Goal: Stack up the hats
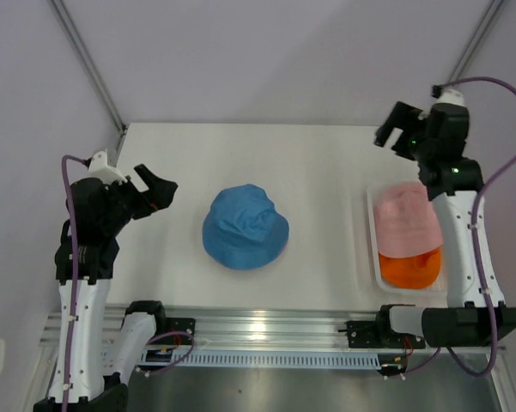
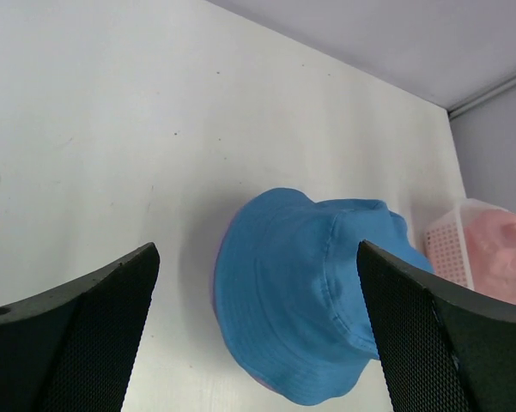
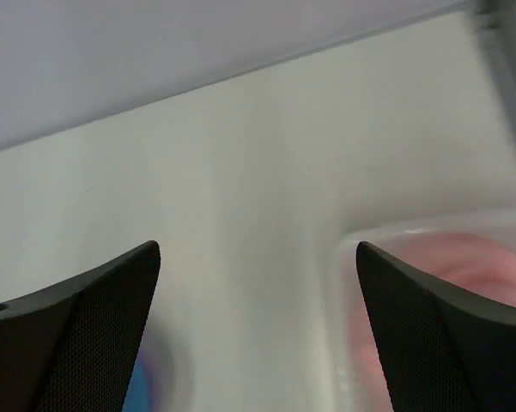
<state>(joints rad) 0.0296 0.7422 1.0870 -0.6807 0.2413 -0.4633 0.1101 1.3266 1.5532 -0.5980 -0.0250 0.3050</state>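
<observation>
**Ana:** What do the left fingers (image 2: 86, 343) look like?

**Ben:** They are wide apart and hold nothing. They hang in the air above the worktop (image 1: 318, 163). They point at the blue hat (image 1: 245, 227) from its left side and do not touch it.

**Ana:** And the arm behind them?

**Ben:** The left arm (image 1: 93, 225) comes up from its base at the near edge. It bends at the top, and its wrist leans over to the right.

**Ana:** What about the right fingers (image 3: 77, 318)?

**Ben:** They are wide apart too, with nothing in them. They are in the air near the far right corner and point to the left.

**Ana:** How does that arm stand?

**Ben:** The right arm (image 1: 464, 249) goes from its base along the right side, just beside the white basket (image 1: 371, 232). Then its wrist turns left.

**Ana:** Where are the hats?

**Ben:** The blue hat sits crown up in the middle of the worktop, between the two arms. The pink hat (image 1: 406, 221) and the orange hat (image 1: 410, 269) lie in the basket. The pink one is at the far end and the orange one at the near end. They touch each other.
</observation>
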